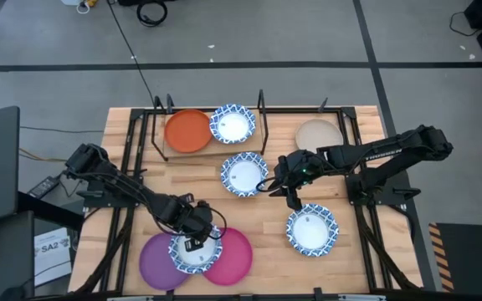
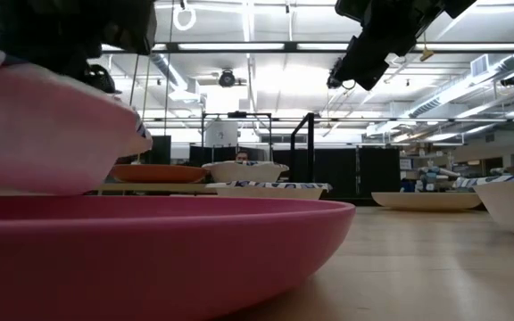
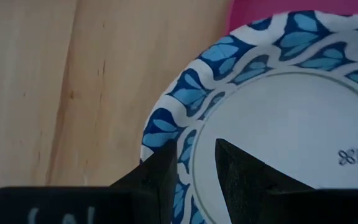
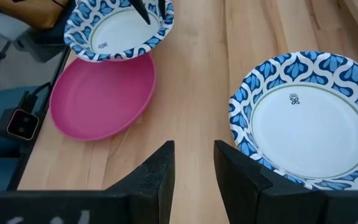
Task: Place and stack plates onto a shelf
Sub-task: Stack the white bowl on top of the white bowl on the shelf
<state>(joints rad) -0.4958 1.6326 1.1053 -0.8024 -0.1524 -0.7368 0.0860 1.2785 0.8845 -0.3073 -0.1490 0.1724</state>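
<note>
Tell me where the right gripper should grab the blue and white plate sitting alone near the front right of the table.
Judging by its shape, take the plate by its raised patterned rim, one finger over the lip and one under. The edge nearest the right gripper looks best: it is bare, and that gripper already hovers beside it.

Grey floor crossed by dark lines, black cable, ceiling strip lights, wooden tabletop

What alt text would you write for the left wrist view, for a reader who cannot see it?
The left claw hovers above the rim of a blue-and-white plate, one finger over its white centre. A pink plate shows beyond it, with the wooden table alongside.
</note>
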